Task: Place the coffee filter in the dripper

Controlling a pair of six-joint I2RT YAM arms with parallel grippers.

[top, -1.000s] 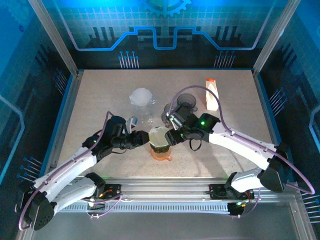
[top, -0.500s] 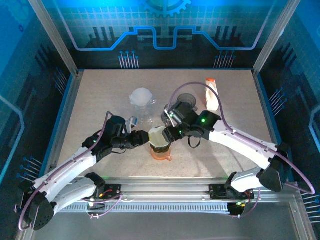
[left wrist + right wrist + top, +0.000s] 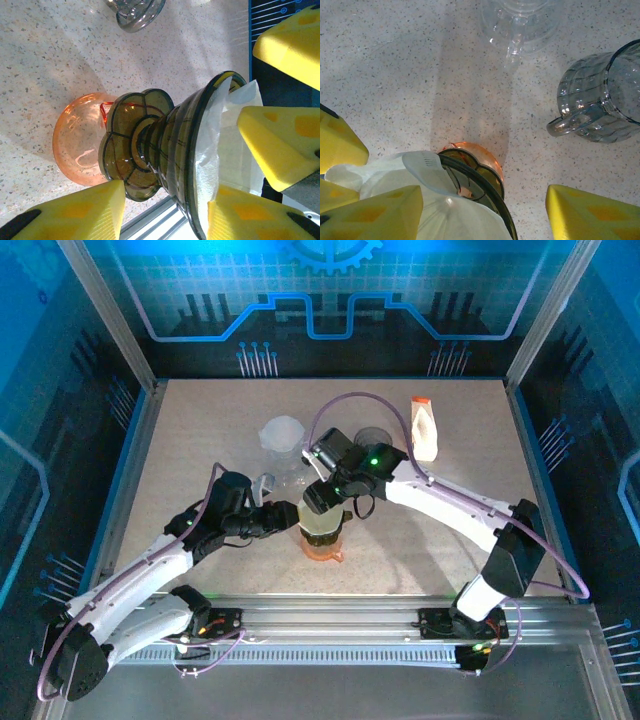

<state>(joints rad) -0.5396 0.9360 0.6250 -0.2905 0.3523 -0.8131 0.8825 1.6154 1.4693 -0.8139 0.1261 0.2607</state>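
The dark glass dripper [image 3: 312,537] stands on an orange glass server [image 3: 324,550] at the table's middle front. The white coffee filter [image 3: 320,521] sits in its cone, one corner poking over the rim. My left gripper [image 3: 288,518] reaches in from the left. In the left wrist view, my left gripper [image 3: 165,197] pinches the dripper [image 3: 165,135], one pad outside its rim and one on the filter [image 3: 215,160]. My right gripper [image 3: 322,502] hangs over the far rim. In the right wrist view, my right gripper [image 3: 482,215] is open, one finger on the filter [image 3: 455,220], the other outside the dripper [image 3: 470,175].
A clear glass jug [image 3: 282,435] stands behind the dripper on the left, and a grey glass mug [image 3: 374,439] behind it on the right. A white bottle with an orange cap [image 3: 424,428] is at the back right. Blue walls ring the table.
My right arm swung left, carrying its gripper from the dripper's right side to over its far rim, jaws slightly wider. The left gripper stayed put, loosening slightly.
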